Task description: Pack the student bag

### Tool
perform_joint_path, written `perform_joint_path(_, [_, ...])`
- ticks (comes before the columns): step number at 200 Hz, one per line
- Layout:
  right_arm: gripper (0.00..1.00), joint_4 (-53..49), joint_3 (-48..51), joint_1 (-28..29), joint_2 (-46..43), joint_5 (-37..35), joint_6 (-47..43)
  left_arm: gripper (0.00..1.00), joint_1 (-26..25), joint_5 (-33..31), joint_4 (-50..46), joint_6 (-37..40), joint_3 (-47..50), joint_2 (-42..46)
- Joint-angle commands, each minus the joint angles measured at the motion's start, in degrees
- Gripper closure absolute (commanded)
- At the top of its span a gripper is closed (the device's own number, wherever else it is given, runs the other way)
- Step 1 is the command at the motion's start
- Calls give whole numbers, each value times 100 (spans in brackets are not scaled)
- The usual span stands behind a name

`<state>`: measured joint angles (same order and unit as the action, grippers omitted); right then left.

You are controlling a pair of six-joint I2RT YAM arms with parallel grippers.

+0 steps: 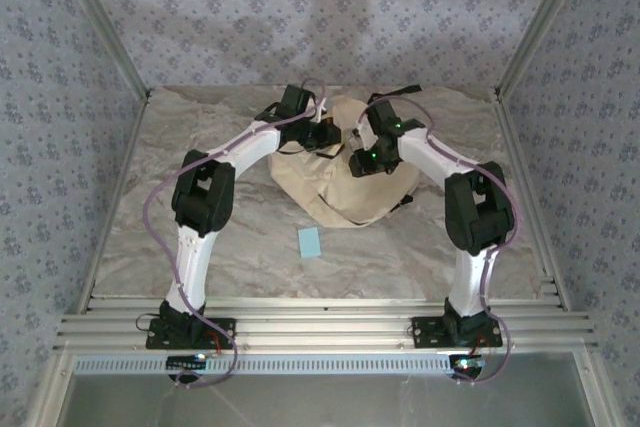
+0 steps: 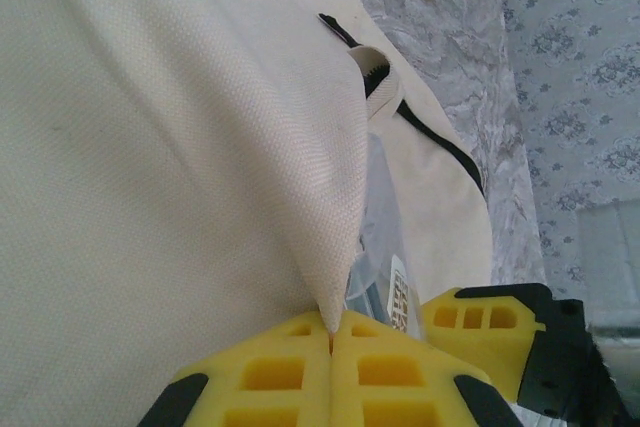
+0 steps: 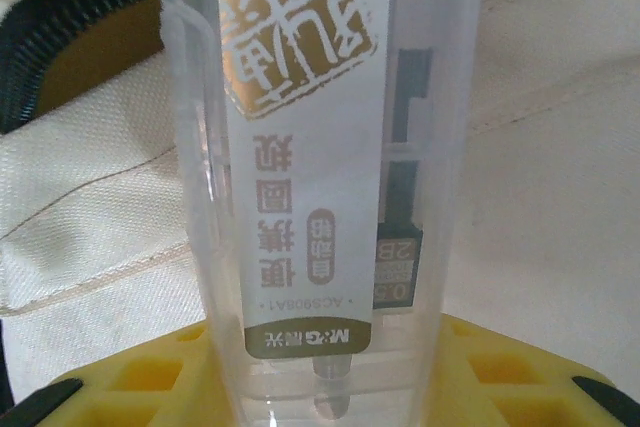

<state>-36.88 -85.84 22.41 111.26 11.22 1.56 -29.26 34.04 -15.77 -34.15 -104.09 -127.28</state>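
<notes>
The student bag (image 1: 340,192), cream fabric with black zipper lines, lies at the table's far middle. My left gripper (image 1: 325,135) is shut on a pinched fold of the bag's fabric (image 2: 150,147), the yellow fingertips (image 2: 332,332) pressed together on it. My right gripper (image 1: 362,160) is shut on a clear plastic case (image 3: 300,147) with a white and gold label and dark lead tubes inside. The case stands between the yellow fingers (image 3: 500,367) over the bag's cloth (image 3: 560,147). In the left wrist view the case (image 2: 385,277) sits just under the lifted fold, beside a right finger (image 2: 480,322).
A small light-blue card (image 1: 310,242) lies flat on the marble table (image 1: 200,237) in front of the bag. Patterned walls and metal posts (image 1: 525,37) close in the table on three sides. A black zipper line (image 2: 440,142) runs along the bag's edge.
</notes>
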Motion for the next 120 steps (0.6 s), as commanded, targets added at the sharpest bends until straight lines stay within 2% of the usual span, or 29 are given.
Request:
perform_joint_path(1, [56, -372, -237, 214, 282, 529, -445, 100, -94, 246, 134, 26, 82, 177])
perform_joint_path(57, [56, -206, 474, 271, -114, 537, -244, 100, -33, 234, 224, -76, 68, 178])
perform_joint_path(120, [57, -421, 220, 226, -76, 626, -282, 100, -16, 249, 361, -154, 177, 342])
